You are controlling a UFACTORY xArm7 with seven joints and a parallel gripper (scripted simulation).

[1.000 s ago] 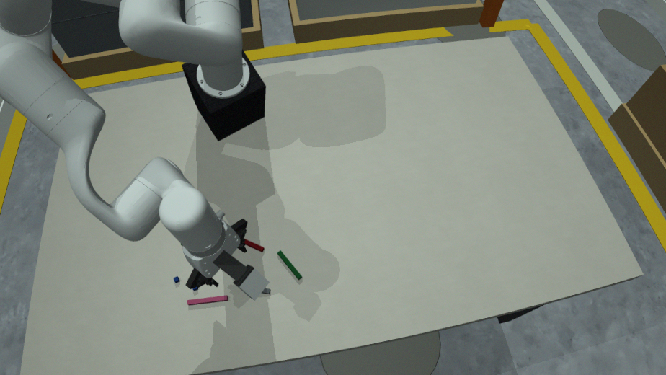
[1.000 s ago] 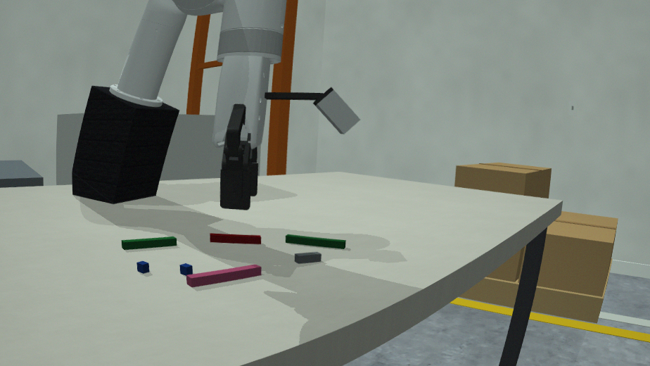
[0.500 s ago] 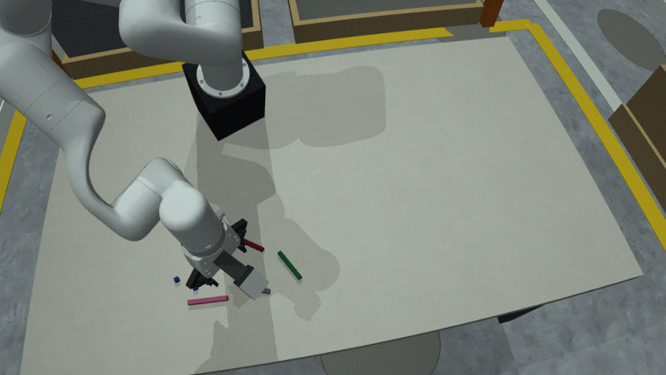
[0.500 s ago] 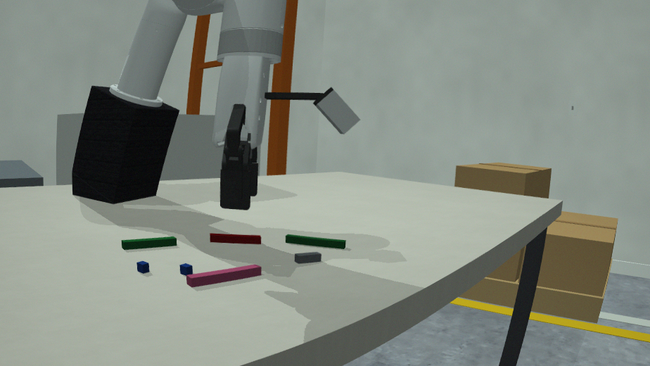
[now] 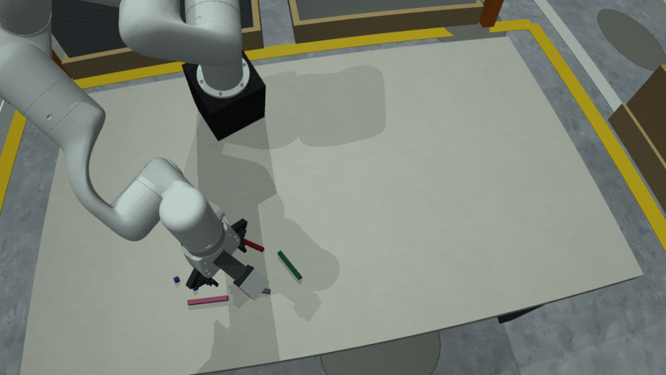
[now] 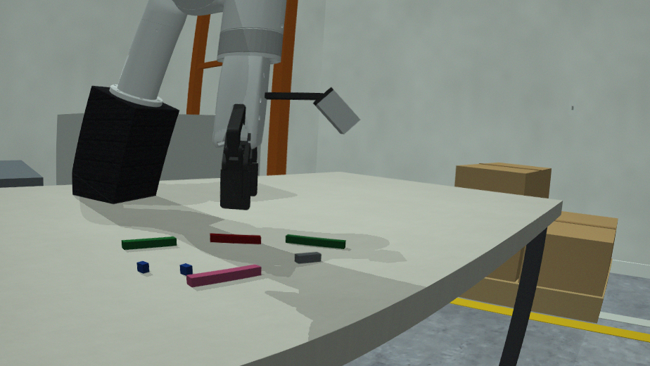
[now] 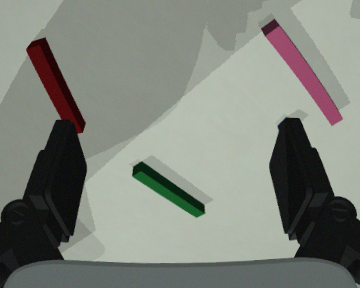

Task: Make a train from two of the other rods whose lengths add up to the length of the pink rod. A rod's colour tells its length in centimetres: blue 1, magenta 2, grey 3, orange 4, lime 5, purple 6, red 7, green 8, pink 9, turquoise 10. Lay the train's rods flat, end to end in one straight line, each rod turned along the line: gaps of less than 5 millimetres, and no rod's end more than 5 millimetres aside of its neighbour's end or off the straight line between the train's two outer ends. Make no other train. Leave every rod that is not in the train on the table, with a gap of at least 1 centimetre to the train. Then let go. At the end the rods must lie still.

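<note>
My gripper (image 5: pixel 221 256) (image 6: pixel 235 203) (image 7: pixel 177 142) is open and empty, hovering above the rods. In the wrist view a green rod (image 7: pixel 168 190) (image 6: pixel 148 242) lies on the table between and below my fingers; the arm hides it in the top view. A red rod (image 5: pixel 254 245) (image 6: pixel 235 238) (image 7: pixel 55 84) lies by my left finger. The pink rod (image 5: pixel 207 299) (image 6: pixel 224 275) (image 7: pixel 302 74) lies by my right finger. A second green rod (image 5: pixel 290 265) (image 6: pixel 315 241) lies further off. Two blue cubes (image 5: pixel 176 279) (image 6: pixel 143 266) (image 6: pixel 186 269) sit near the pink rod.
A short grey rod (image 6: pixel 307 257) lies near the second green rod. All rods lie apart from each other. The black arm base (image 5: pixel 231 100) (image 6: pixel 119 146) stands at the table's back. The table's front edge (image 6: pixel 431 290) is close to the rods.
</note>
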